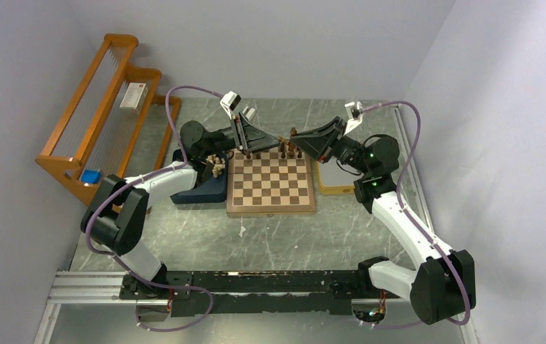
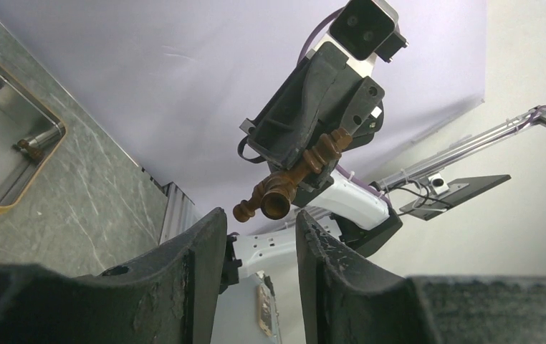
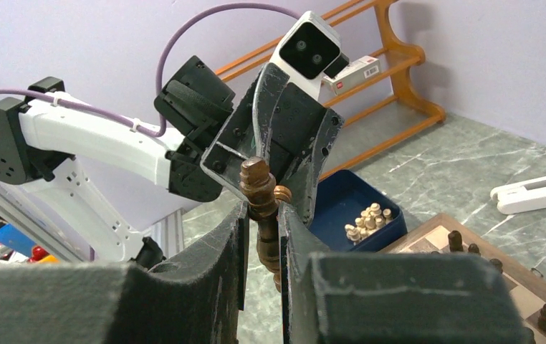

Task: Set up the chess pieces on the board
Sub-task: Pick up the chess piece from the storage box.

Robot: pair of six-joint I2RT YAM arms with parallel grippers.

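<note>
Right gripper [image 1: 289, 145] meets the left gripper [image 1: 247, 148] nose to nose in the upper centre of the top view, above the far edge of the board [image 1: 270, 210]. At this size neither grip can be read, and anything between them is lost against the dark pieces [image 1: 293, 152] standing on the far rank. Cream pieces [image 1: 216, 166] are heaped in the dark blue tray [image 1: 200, 192] left of the board. The yellow tray [image 1: 331, 189] to its right is mostly covered by the right arm.

In the left wrist view the left fingers stand apart at bottom centre with nothing between them. Above them, mid-frame, the right gripper is clamped on two crossed dark brown pieces [image 2: 288, 188], one of them with its free end towards the lens. Which pieces they are I cannot tell.

In the right wrist view, lower centre, the right fingers pinch the pieces and one end pokes up past them. The left gripper hangs just behind. The pieces themselves hide whether those fingers touch them.

This looks like a mid-air handover or re-grip of one of the dark pieces, not yet made. The next move calls for the left fingers to come squarely around the free end and close before the right lets go. The piece then has to go upright onto a vacant square of the far rows, whose gaps are too small to make out.
</note>
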